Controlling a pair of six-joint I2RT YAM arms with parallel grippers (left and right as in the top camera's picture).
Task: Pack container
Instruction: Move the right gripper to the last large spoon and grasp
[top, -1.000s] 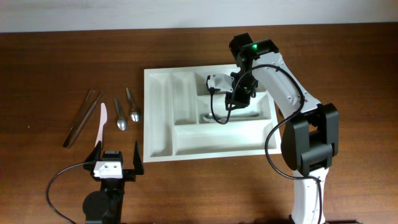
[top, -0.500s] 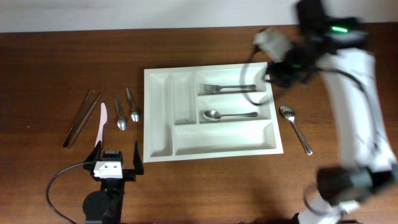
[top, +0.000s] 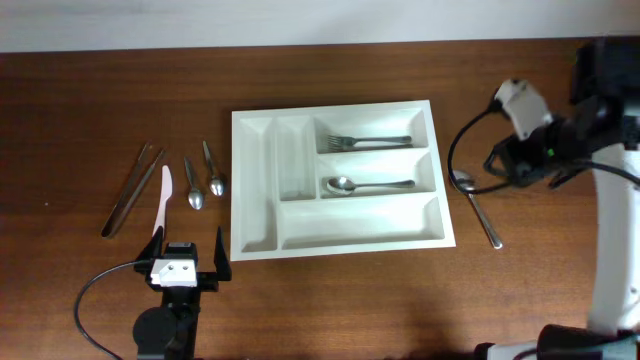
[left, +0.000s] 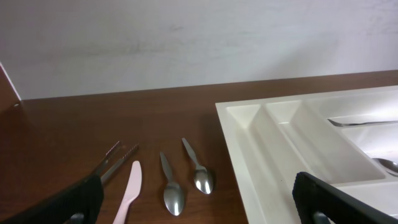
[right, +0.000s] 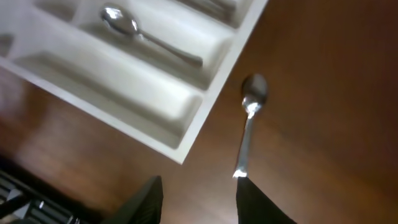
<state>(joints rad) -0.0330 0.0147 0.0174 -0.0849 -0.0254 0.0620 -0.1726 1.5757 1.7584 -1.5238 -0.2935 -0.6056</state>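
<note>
The white container (top: 255, 190) lies mid-table; a fork (top: 365, 141) rests in its top crosswise compartment and a spoon (top: 365, 184) in the middle one. Another spoon (top: 478, 208) lies on the wood just right of the tray. My right gripper (top: 505, 165) hovers past the tray's right edge, near that spoon's bowl. In the right wrist view the loose spoon (right: 249, 124) lies ahead of the right gripper (right: 199, 202), whose jaws are apart and empty. My left gripper (top: 185, 262) rests wide open at the front left, holding nothing.
Left of the tray lie metal tongs (top: 130, 185), a pink knife (top: 162, 200) and two small spoons (top: 193, 185) (top: 212, 170). The left wrist view shows the same pieces in front of the left gripper (left: 202, 211), with the tray wall (left: 280, 143) at right.
My right arm has swung from over the tray's middle compartment to the right, beyond the tray's edge. The spoon stays in that compartment. The left arm has not moved.
</note>
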